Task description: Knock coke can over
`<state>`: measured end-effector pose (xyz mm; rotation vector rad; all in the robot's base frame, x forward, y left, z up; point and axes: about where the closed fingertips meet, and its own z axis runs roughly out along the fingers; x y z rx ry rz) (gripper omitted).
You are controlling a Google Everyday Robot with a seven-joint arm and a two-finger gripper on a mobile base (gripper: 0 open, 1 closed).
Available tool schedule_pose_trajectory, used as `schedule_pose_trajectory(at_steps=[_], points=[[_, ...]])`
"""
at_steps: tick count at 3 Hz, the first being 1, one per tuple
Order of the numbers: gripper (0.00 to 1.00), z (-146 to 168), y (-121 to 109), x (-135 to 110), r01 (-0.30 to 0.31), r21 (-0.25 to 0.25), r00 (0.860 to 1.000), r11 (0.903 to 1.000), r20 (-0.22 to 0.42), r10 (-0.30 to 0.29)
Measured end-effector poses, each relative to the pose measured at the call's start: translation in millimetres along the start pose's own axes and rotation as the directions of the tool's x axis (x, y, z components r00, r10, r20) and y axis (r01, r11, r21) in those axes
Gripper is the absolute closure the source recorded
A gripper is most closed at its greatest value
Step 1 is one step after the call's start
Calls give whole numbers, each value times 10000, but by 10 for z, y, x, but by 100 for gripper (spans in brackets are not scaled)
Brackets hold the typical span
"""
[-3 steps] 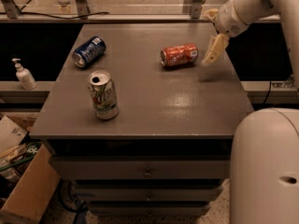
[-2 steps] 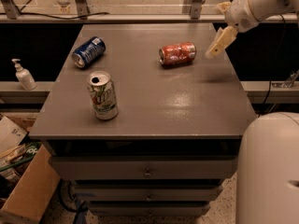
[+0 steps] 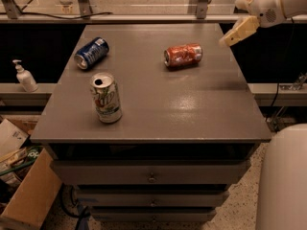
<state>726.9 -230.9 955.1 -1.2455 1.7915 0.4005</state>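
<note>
The coke can (image 3: 183,55), red-orange with pale markings, lies on its side on the grey table (image 3: 158,104), toward the back right, its silver top pointing left. My gripper (image 3: 233,35) hangs in the air at the table's back right corner, to the right of the can and above it, apart from it. It holds nothing.
A dark blue can (image 3: 91,53) lies on its side at the back left. A white-and-green 7UP can (image 3: 106,97) stands upright at the front left. A soap dispenser (image 3: 25,76) stands on the left ledge. Cardboard boxes (image 3: 21,186) sit on the floor at left.
My gripper has risen and pulled back to the right, away from the coke can. The cans have not moved.
</note>
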Motion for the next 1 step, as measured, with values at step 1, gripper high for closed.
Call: schedule_pose_trajectory(at_steps=[1], points=[[0,4,0,1,6,-3,10000,10000,-2,-6]])
